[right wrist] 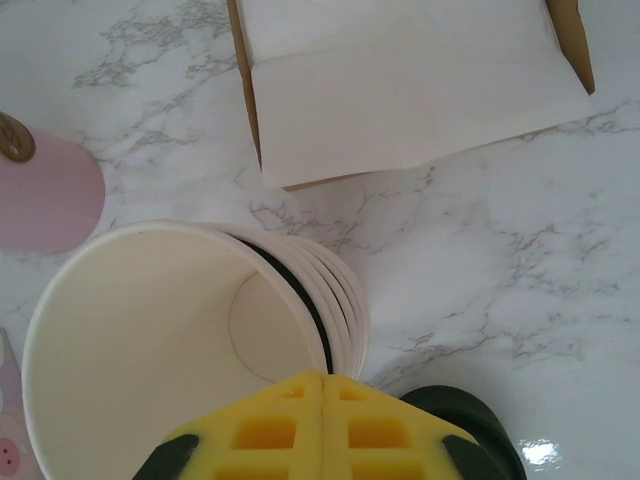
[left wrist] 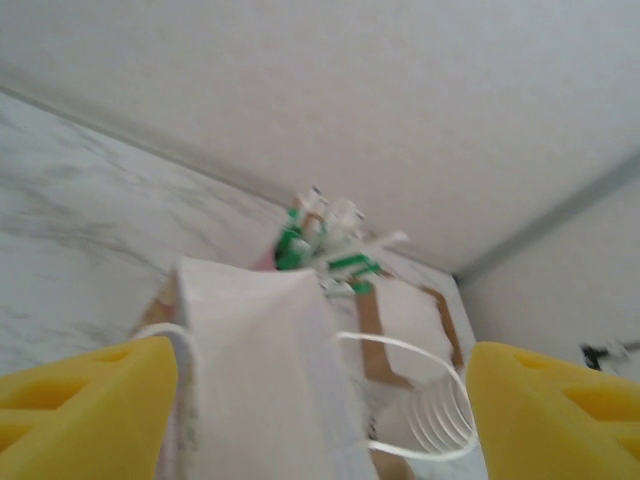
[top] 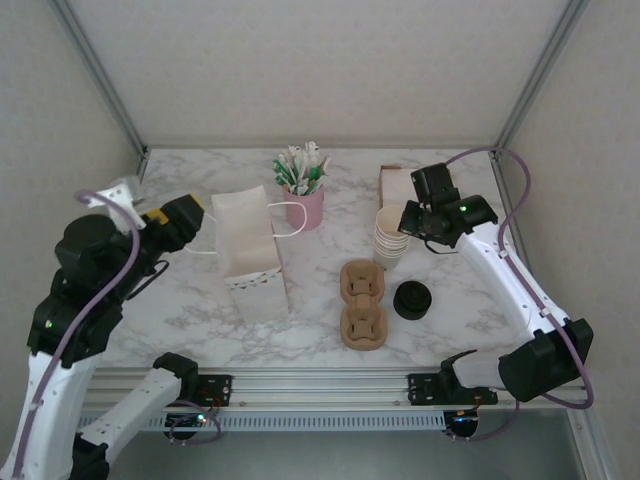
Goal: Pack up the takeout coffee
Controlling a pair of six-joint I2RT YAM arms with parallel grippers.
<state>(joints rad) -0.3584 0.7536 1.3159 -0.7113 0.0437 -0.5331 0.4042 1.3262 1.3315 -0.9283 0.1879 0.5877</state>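
The takeout coffee point(top: 412, 300) reads from above as a round black lid. It stands on the marble table point(top: 180, 305), right of centre and just beside the brown cardboard carrier point(top: 362, 303).

The left gripper point(top: 188, 226) is well apart from it at the far left, its jaws spread wide toward the white paper bag point(top: 250, 250). Its wrist camera adds the bag's mouth and looped handles between the yellow fingers point(left wrist: 90, 405), with the pink cup of sachets point(top: 303, 200) behind.

The right gripper point(top: 408, 222) hovers at the stack of lidless cups point(top: 390, 238), near the takeout coffee and behind it. Its wrist view shows the yellow pads pressed together at the top cup's rim — whether paper is pinched between them I cannot tell. A black lid edge sits just beside them at the lower right, and the napkins point(right wrist: 400, 90) lie beyond.
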